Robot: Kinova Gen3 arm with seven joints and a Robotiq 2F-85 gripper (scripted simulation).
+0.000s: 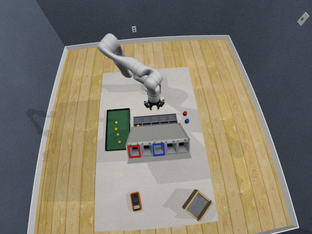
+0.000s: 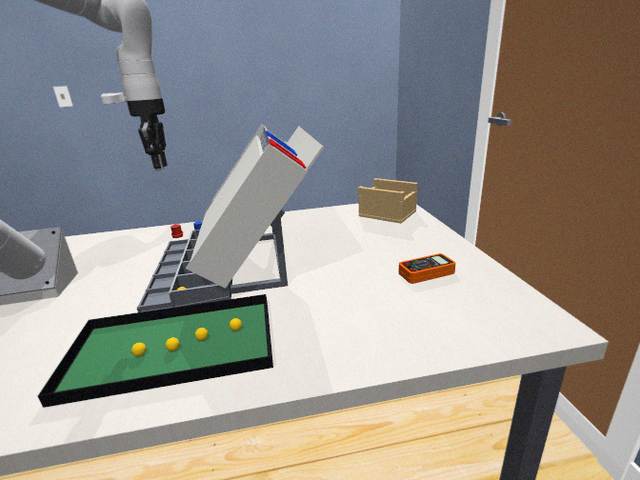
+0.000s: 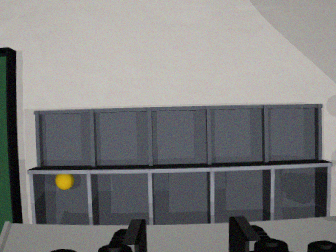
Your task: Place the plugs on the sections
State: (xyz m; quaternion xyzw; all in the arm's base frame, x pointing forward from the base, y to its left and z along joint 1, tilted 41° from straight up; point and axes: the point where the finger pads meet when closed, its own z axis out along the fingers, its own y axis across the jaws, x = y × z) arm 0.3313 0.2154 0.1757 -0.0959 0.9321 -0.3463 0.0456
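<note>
My gripper [image 1: 154, 108] [image 2: 159, 168] [image 3: 186, 231] is partly open and empty, high above the sectioned base [image 1: 150, 119] [image 3: 179, 135]. The base has a row of flat front parts, all without plugs. One yellow marble [image 1: 138, 125] [image 2: 181, 289] [image 3: 64, 181] lies in the leftmost section, behind the crossbar. The red plug [image 1: 185, 113] [image 2: 176, 230] and blue plug [image 1: 186, 120] [image 2: 197, 226] stand on the table beside the base. The red band [image 1: 134, 156] marks the leftmost funnel, the blue band [image 1: 159, 154] the middle one. The cover [image 1: 156, 133] hides the pipes.
The green marble tray [image 1: 123, 117] [image 2: 103, 369] left of the base holds several yellow marbles. The tall slanted housing [image 2: 252, 207] rises beyond the base's front row. An orange multimeter [image 1: 136, 201] [image 2: 427, 268] and an open wooden box [image 1: 198, 205] [image 2: 385, 204] lie farther off.
</note>
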